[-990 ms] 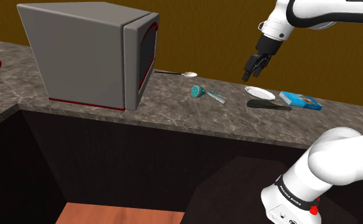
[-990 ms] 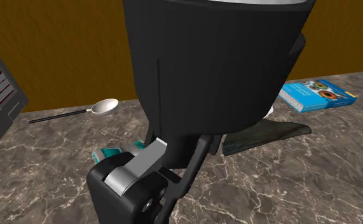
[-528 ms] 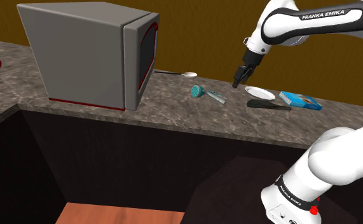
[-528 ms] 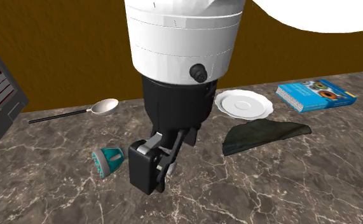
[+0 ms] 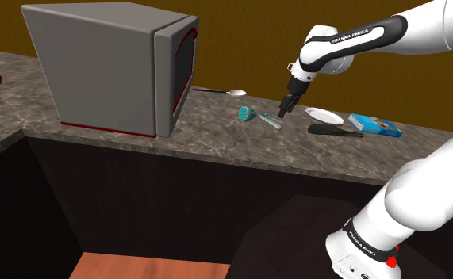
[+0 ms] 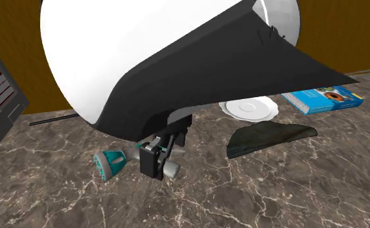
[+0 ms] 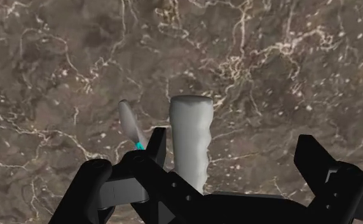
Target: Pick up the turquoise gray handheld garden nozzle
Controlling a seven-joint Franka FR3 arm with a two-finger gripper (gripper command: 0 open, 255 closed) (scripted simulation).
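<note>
On the counter, the tool half-hides the nozzle.

The countertop is showing mottled brown stone with pale, branching veins. The nozzle is showing a turquoise head and a light grey handle. The gripper is showing black with grey links, the arm white with dark joints. The box-shaped appliance is wearing grey sides with dark red trim round its door and base. The plate is showing white, the book blue with a printed cover, and the wall mustard-brown.
</note>
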